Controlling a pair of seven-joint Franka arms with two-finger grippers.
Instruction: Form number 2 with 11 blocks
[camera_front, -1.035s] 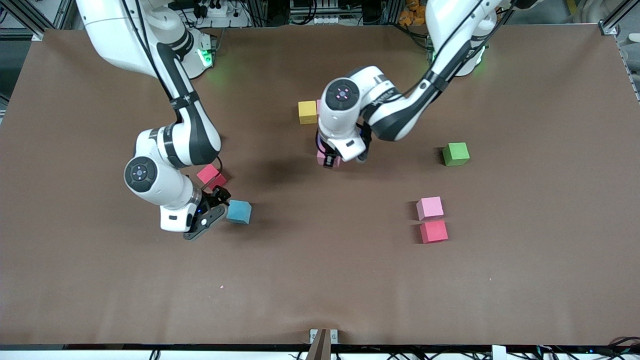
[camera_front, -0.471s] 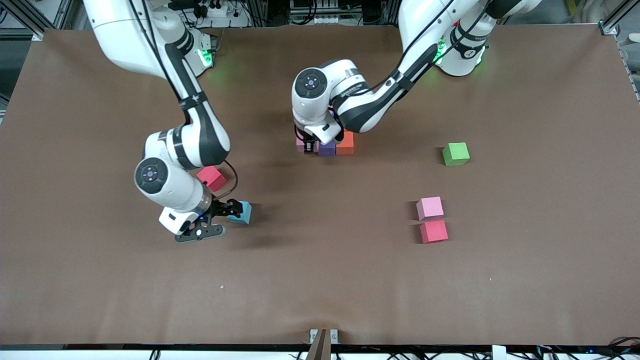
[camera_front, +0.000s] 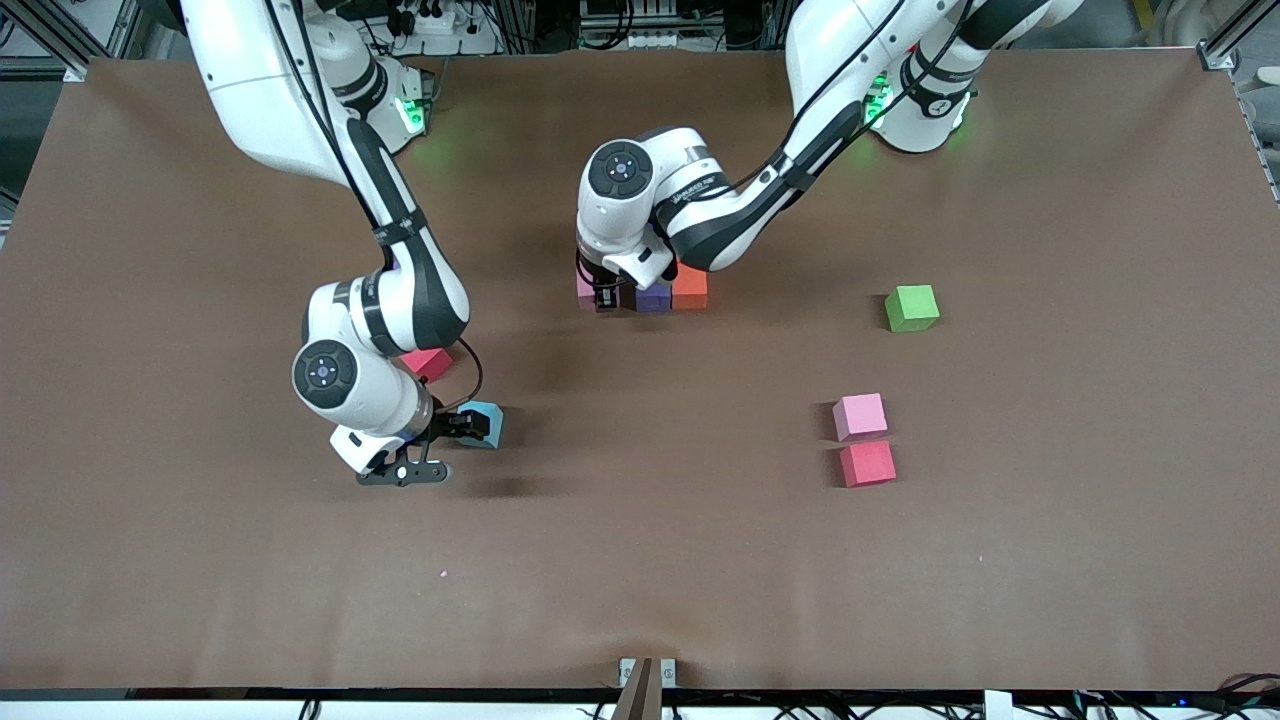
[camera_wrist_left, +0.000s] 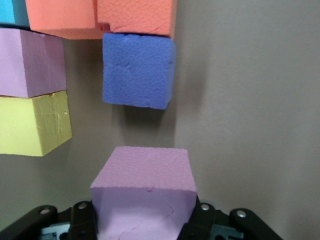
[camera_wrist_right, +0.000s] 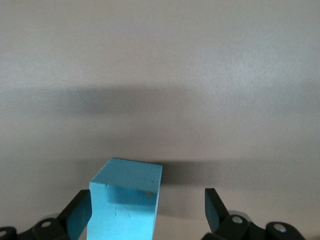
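- Left gripper (camera_front: 607, 296), upper centre of frame: clenched on a pink block (camera_wrist_left: 144, 192) — beside purple block (camera_front: 653, 297).
- Right gripper (camera_front: 440, 447), left of centre: fingers spread around blue block (camera_front: 482, 423), not gripping.
- Blocks apparently light, slightly squashy foam — best pinched on opposite flat faces.

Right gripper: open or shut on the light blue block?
Open. The right gripper's fingers straddle the light blue block; one finger stands clear of it with table showing between.

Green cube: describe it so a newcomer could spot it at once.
Start at the left arm's base, then come toward the front camera, stopping short of the pink cube and red cube pair's level. The green cube sits alone, farther from the camera than both, the only green block.
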